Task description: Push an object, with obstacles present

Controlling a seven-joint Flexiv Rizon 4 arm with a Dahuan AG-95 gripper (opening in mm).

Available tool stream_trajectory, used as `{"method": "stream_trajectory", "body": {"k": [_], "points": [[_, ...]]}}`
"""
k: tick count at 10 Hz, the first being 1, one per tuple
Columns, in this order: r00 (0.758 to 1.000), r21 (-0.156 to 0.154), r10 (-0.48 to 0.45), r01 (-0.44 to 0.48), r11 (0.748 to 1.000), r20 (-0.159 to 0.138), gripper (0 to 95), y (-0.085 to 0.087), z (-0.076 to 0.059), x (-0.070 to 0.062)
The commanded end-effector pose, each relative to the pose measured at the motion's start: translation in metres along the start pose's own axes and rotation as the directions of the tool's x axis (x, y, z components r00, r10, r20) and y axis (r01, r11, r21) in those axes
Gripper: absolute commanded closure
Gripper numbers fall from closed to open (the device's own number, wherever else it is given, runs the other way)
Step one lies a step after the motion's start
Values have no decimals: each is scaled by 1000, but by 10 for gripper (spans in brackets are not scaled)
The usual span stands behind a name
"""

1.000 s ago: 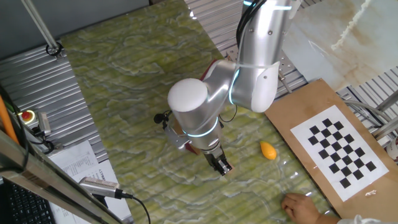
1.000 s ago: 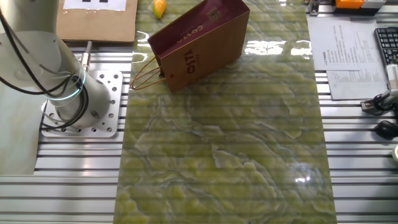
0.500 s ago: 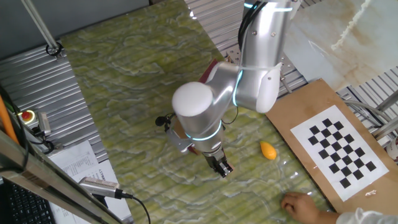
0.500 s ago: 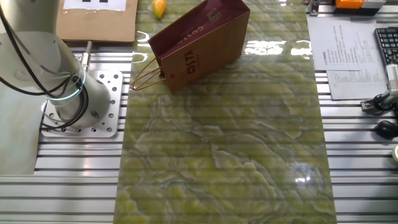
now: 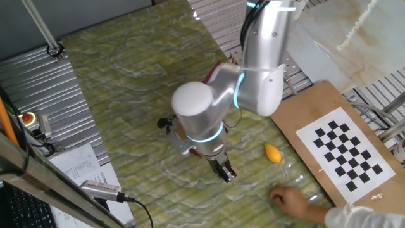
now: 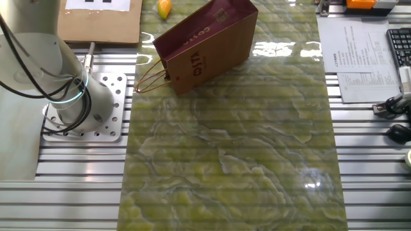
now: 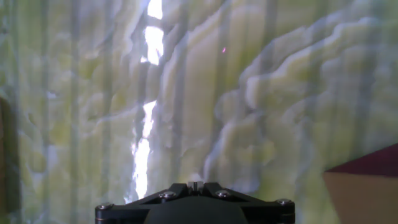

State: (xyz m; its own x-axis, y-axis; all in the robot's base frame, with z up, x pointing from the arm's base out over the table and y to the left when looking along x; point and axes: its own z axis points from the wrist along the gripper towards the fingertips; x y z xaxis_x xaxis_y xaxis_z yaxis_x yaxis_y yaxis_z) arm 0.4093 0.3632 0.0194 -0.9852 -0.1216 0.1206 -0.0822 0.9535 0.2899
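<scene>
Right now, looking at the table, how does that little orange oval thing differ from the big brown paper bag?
The orange oval piece is small, rounded and solid-looking; the paper bag is by far the larger, boxy and hollow. The oval piece is plain orange-yellow, while the bag is brown with a maroon printed side and thin loop handles. The oval piece sits low near the table's edge; the bag lies on its side. Both rest on the green marbled tabletop, apart from each other.

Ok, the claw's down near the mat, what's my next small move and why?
I'd probably hold the claw where it is for now: a person's hand reaches over the mat close to it, near the orange oval piece, and I can't make out the lump to push.
</scene>
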Motion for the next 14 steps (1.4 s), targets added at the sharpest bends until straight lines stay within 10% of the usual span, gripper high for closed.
{"method": "stream_trajectory", "body": {"k": [1,6,10,12,14], "points": [[1000,-12,0,0,1000,-29,950,-4,1,14],[999,-14,-9,9,1000,-48,950,-9,0,24],[998,9,0,0,1000,-56,950,4,-29,21],[998,91,-58,61,994,-40,950,4,-29,21],[997,98,-78,79,992,-13,950,4,-29,21]]}}
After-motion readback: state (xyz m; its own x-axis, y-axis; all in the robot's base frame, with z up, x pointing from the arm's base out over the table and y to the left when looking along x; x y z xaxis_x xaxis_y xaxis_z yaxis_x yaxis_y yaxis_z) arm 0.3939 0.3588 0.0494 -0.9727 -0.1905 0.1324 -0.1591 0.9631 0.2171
